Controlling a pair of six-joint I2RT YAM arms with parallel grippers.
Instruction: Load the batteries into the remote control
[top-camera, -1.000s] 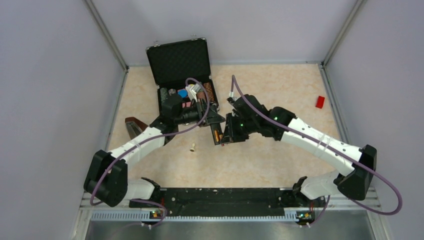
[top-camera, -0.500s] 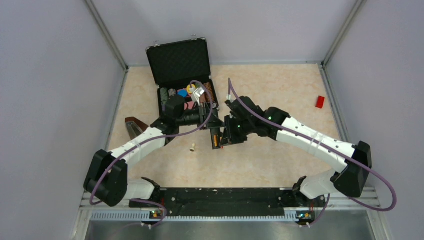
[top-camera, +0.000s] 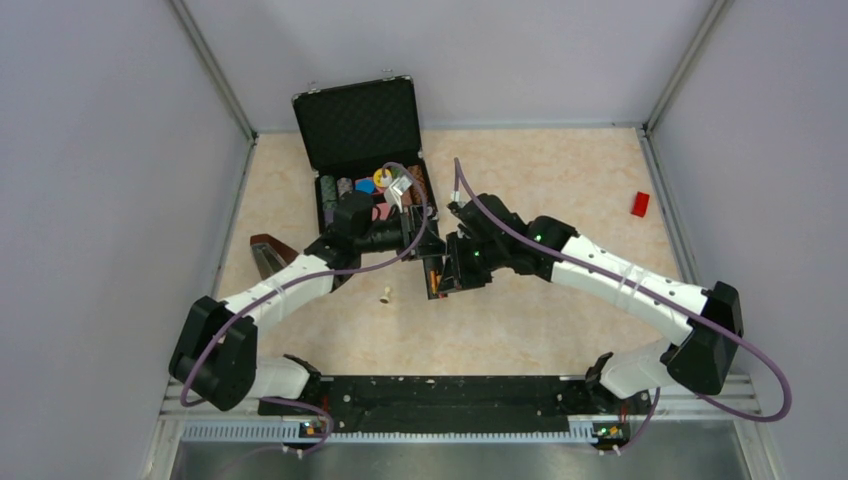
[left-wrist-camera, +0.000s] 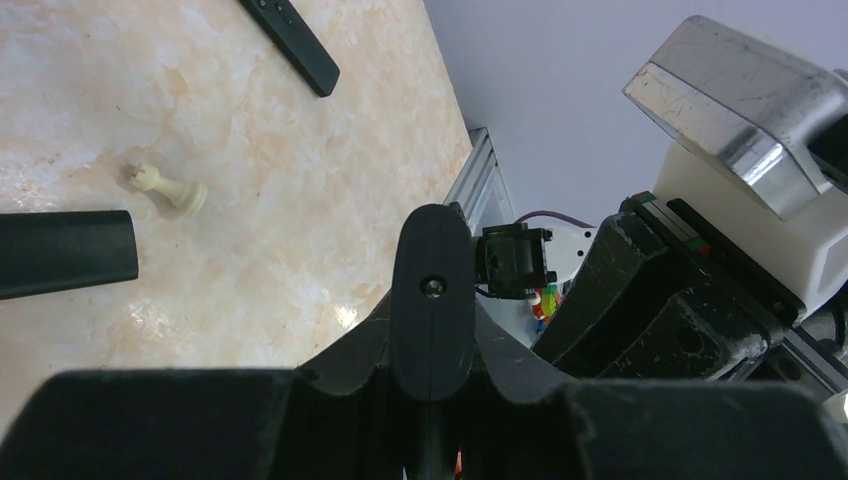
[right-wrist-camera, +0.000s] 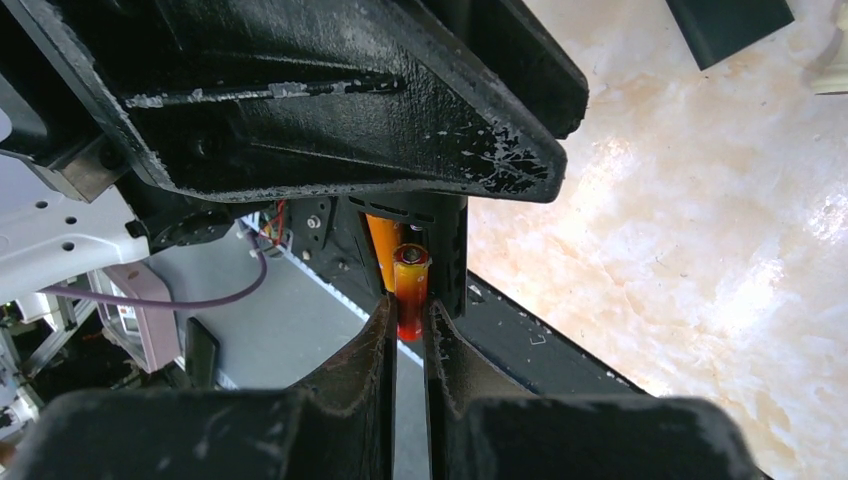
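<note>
- Red-orange battery (right-wrist-camera: 411, 285) is pinched between the fingers of the right gripper (right-wrist-camera: 410, 313), which are pressed against its sides.
- Just behind it, a second battery (right-wrist-camera: 381, 245) is seen inside the open compartment of the remote (right-wrist-camera: 450, 235).
- The remote is clamped by the left gripper (top-camera: 418, 240), whose fingers are drawn in on the black body. It is held over the table (top-camera: 560, 180) near the middle, slightly toward the left edge.
- The two grippers are set tip to tip there.
- A cream peg (left-wrist-camera: 170, 188) lies on its side nearer the left edge, between a long bar (left-wrist-camera: 295, 40) and a blunt bar (left-wrist-camera: 60, 265), both black.
- Small marks on the long bar are too blurred to be read.
- An open case (top-camera: 358, 125) is placed at the far left corner.
- A red block (top-camera: 640, 203) lies by the right edge.
</note>
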